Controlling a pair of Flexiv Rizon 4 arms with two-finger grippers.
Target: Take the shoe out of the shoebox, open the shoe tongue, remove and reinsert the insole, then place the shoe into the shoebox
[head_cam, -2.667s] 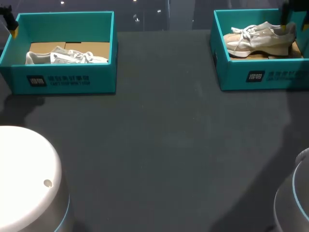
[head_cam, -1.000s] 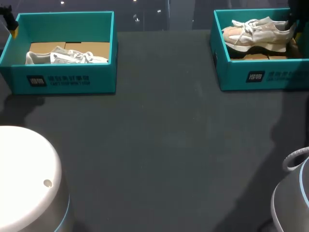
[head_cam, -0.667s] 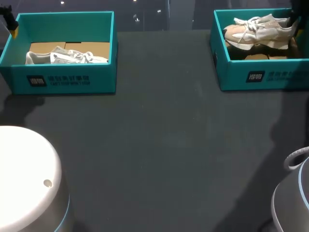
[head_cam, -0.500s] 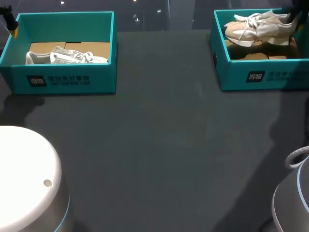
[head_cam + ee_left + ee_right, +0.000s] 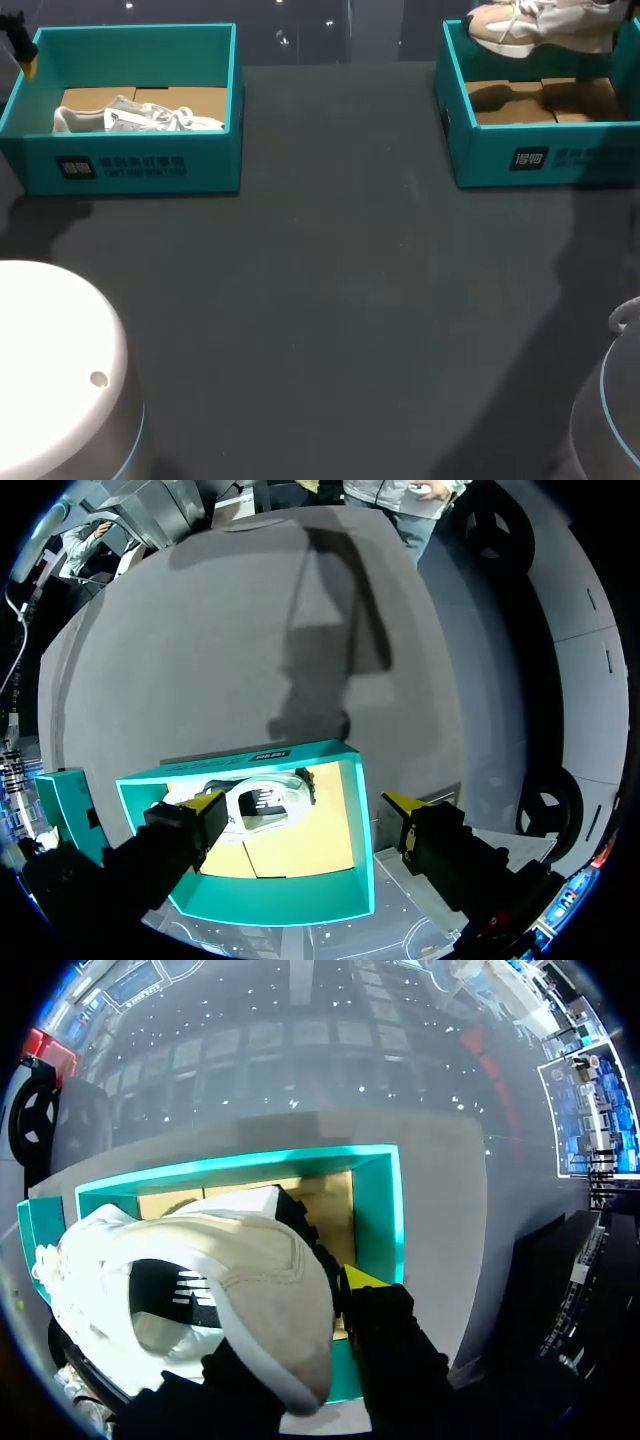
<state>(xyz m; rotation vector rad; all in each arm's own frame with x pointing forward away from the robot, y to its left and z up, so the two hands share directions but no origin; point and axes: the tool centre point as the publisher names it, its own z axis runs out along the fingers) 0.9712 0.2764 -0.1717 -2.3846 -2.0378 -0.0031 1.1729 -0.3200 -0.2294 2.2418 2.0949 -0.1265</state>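
The right claw (image 5: pixel 325 1295) pinches the heel of the beige suede sneaker (image 5: pixel 535 25), holding it above the teal cardboard shoebox (image 5: pixel 520 152), probably to clear its walls. The left claw (image 5: pixel 303 804) hangs spread over a second teal box (image 5: pixel 275 912).

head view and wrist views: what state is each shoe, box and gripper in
beige shoe: held by its heel in the air above the right shoebox
right shoebox: open, no lid, no shoe inside
white shoe: lying in the left shoebox, not gripped
left shoebox: open, no lid, shoe inside
right gripper: shut on the beige shoe
left gripper: open, empty, above the left shoebox
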